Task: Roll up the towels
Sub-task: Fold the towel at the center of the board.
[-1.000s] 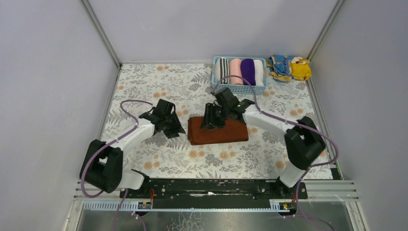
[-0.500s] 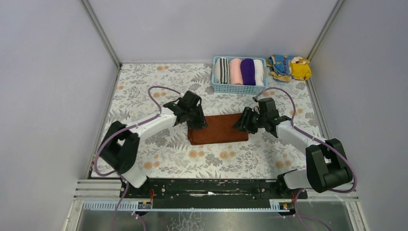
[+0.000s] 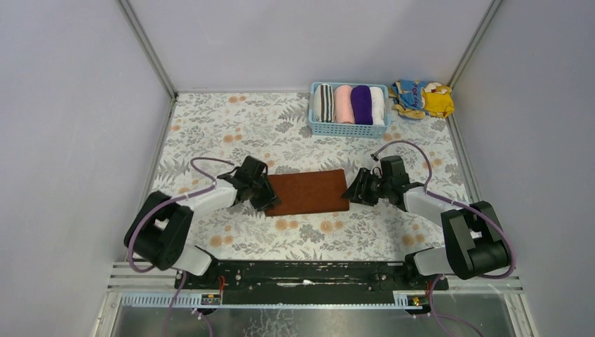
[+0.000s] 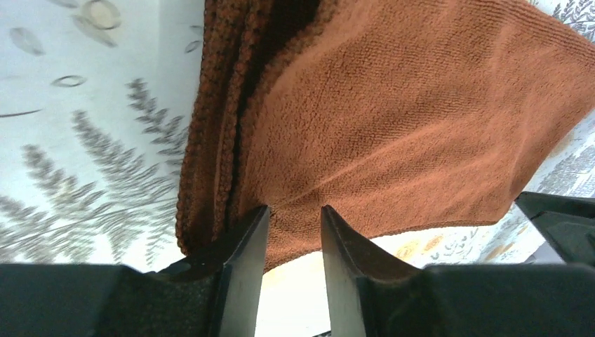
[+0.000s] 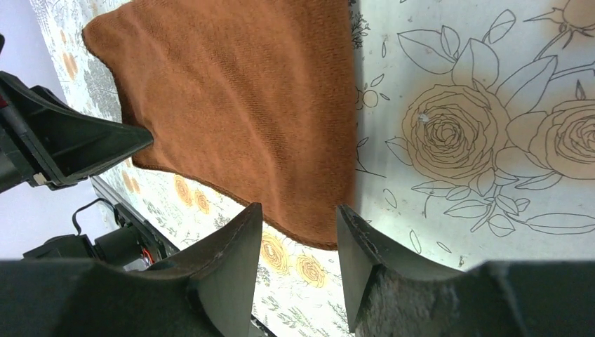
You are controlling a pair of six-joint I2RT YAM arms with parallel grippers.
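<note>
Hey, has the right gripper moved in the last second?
Yes. The right gripper has shifted rightward, from below the basket's left end to below its middle, now at the brown towel's right edge.

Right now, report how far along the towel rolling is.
Done: the purple towel sits rolled in the basket. In hand: the rust-brown towel lies unrolled on the table, the left gripper open at its left edge, the right gripper open at its right edge. Left: rolling the rust-brown towel, not yet started.

Brown towel [image 4: 421, 105], cropped at top edge
</note>
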